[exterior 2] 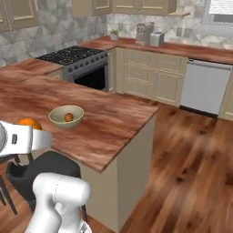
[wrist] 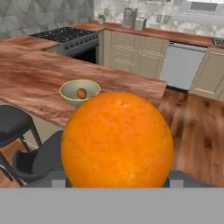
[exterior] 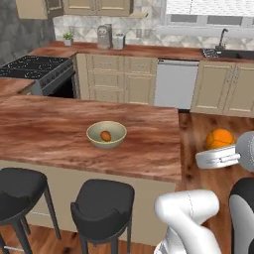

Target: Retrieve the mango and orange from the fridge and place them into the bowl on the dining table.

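Close against the hand camera, the smooth bright orange ball of the orange (wrist: pixel 117 139) sits between the jaws of the white arm's gripper (wrist: pixel 114 181), which are closed on it and hold it in the air. From the left base view the orange (exterior: pixel 219 138) shows just above the white hand, out over the wood floor (exterior: pixel 208 130) past the end of the counter; from the right base view only its top (exterior 2: pixel 30 123) peeks over the hand, which hangs near the counter's near edge.

On the long counter with its glossy reddish-brown wood top (exterior: pixel 59 130) stands the shallow round olive-beige bowl (exterior: pixel 106 134). Inside it lies one small rounded fruit, the mango (exterior: pixel 105 136), reddish-brown in these pictures and resting on the bowl's bottom. The orange is well apart from the bowl, not over it.

Two black round stools (exterior: pixel 103 204) stand along the counter's near side. Beyond it are a black-topped stove (exterior: pixel 34 68), beige cabinets (exterior: pixel 121 79) under a wood worktop, a pale dishwasher front (exterior: pixel 175 84), and a sink with a tap (exterior: pixel 222 45) at the far right.
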Robot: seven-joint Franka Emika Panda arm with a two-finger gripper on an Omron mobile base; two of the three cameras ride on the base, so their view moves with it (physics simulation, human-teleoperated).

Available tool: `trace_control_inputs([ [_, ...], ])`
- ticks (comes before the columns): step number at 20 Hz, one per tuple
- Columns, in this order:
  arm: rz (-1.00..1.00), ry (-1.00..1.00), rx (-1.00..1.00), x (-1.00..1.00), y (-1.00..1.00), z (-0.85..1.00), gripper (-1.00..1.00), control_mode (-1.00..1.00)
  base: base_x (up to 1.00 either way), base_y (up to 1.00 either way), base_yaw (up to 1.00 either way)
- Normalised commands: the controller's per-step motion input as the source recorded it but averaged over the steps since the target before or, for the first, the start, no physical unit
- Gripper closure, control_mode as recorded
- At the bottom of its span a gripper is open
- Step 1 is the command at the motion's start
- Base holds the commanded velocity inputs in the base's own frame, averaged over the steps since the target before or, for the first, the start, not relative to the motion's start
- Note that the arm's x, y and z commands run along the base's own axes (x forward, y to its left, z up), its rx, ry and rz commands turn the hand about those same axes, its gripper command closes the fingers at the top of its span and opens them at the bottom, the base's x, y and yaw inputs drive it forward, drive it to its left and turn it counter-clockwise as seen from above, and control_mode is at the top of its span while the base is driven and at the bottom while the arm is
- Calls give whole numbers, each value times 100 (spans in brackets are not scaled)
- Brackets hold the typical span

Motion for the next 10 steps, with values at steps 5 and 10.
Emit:
trace_control_inputs([
  [5, 0, 0, 0, 0, 0, 0, 100, 100, 0, 28, 50],
  [10, 0, 0, 0, 0, 0, 0, 100, 100, 33, 24, 40],
])
